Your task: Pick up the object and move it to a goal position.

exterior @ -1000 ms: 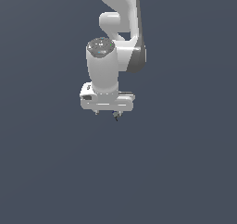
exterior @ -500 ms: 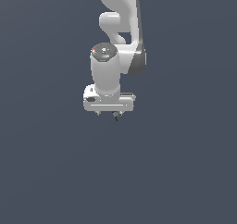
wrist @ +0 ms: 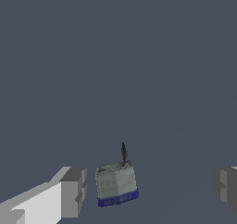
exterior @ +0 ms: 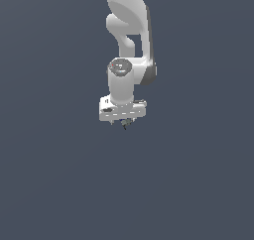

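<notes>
The white arm (exterior: 130, 30) comes down from the top edge of the exterior view, bends at a grey-capped joint, and ends in a wide white end effector (exterior: 124, 124) pointing straight down. All around it is one flat, dark blue-grey surface, with no edge, wall or other thing to be seen on any side of the arm. I cannot tell from that view whether this surface is a bench or just background.

In the wrist view the end effector (wrist: 150, 190) stands spread wide, its two grey fingers (wrist: 74, 190) well apart at opposite sides of the picture. Between them, nearer one finger and touching neither, sits the object (wrist: 116, 183): a small pale grey-green block with a blue band along one edge and a thin dark stem sticking out of it. In the exterior view only a tiny dark speck shows under the end effector.
</notes>
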You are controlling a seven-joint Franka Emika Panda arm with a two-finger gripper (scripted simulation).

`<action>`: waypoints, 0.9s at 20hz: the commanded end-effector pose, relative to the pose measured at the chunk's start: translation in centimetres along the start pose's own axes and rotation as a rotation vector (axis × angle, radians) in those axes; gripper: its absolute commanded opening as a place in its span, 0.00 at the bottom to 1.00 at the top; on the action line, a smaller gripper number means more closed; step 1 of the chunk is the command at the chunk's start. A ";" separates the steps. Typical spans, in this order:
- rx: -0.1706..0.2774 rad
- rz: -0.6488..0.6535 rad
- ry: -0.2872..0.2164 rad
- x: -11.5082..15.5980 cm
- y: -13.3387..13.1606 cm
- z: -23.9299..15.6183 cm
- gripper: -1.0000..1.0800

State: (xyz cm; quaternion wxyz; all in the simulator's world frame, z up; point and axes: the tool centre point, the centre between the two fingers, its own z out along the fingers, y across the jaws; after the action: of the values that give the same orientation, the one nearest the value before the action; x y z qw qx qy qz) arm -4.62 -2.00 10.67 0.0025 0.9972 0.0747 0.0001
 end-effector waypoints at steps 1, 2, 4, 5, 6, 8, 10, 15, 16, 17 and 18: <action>0.001 -0.046 0.000 -1.2 -0.7 1.4 0.96; 0.001 -0.062 0.000 -1.6 -1.0 1.9 0.96; 0.002 -0.090 0.000 -2.4 -1.4 2.7 0.96; 0.002 -0.102 0.000 -2.7 -1.6 3.0 0.96; 0.003 -0.113 0.000 -3.0 -1.8 3.3 0.96; 0.004 -0.130 0.000 -3.5 -2.1 3.8 0.96; 0.004 -0.143 0.001 -3.9 -2.3 4.1 0.96; 0.005 -0.149 0.000 -4.1 -2.5 4.3 0.96; 0.005 -0.149 0.000 -4.1 -2.5 4.3 0.96; 0.005 -0.149 0.000 -4.1 -2.5 4.4 0.96; 0.005 -0.149 0.000 -4.1 -2.5 4.6 0.96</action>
State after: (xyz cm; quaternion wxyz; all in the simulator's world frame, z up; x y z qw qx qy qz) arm -9.01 -0.20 6.23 0.0000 0.9889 0.1489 -0.0003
